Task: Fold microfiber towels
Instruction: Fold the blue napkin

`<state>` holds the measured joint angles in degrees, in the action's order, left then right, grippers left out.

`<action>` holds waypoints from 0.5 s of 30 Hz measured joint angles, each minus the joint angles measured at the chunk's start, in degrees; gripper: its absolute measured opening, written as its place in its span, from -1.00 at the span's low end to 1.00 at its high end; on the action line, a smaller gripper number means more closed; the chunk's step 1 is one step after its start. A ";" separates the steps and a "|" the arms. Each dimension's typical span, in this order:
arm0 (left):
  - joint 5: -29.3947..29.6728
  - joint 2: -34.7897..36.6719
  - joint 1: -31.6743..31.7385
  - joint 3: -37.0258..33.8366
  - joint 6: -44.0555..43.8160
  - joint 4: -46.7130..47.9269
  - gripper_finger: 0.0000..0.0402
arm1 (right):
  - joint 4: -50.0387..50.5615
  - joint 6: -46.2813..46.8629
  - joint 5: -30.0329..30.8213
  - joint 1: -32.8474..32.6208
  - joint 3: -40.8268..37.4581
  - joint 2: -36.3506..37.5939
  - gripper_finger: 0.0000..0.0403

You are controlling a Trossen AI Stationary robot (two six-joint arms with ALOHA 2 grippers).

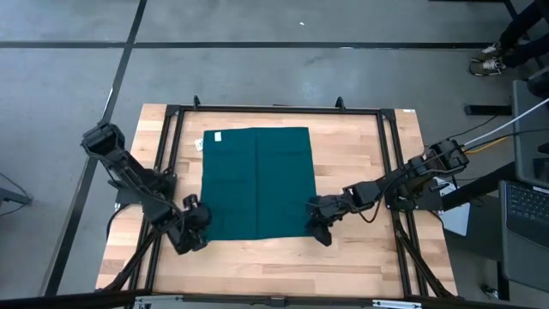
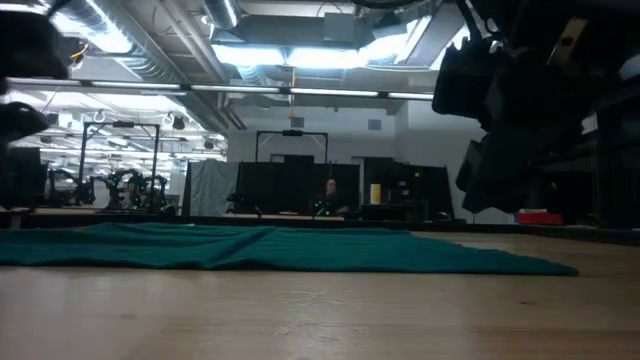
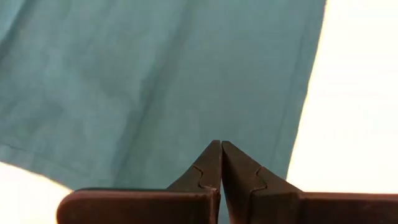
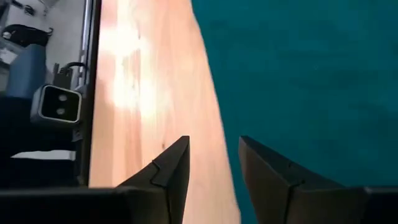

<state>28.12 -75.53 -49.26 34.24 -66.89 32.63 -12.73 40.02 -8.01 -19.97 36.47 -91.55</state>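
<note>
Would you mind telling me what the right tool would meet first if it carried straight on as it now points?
Probably the towel's side edge: the open right tool straddles it, though its height above the table is unclear.

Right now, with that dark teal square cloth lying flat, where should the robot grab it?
The dark teal square microfiber towel lies flat, so its two near corners are probably best, each pinched from outside its edge: left gripper closed at one corner, right gripper open at the other.
</note>
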 joint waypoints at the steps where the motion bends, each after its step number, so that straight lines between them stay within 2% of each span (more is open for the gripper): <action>1: 0.12 0.00 -0.56 0.00 -0.29 0.53 -0.99 | -0.02 -0.16 0.68 0.07 0.00 -0.01 -0.31; 6: 0.81 0.00 0.06 0.00 -5.89 -0.33 -0.97 | -0.04 -0.47 1.02 2.22 0.00 0.00 -0.35; 10: 3.01 -0.08 1.31 0.00 -3.52 -11.08 -0.97 | -1.23 -0.14 1.16 3.97 0.00 0.00 -0.34; 15: -3.15 -4.09 3.96 0.04 -0.90 -19.12 -0.98 | -1.42 0.01 1.14 5.30 0.00 0.02 -0.30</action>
<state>24.97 -79.62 -45.30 34.28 -67.79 13.52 -14.15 40.03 -6.87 -14.66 36.47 -91.53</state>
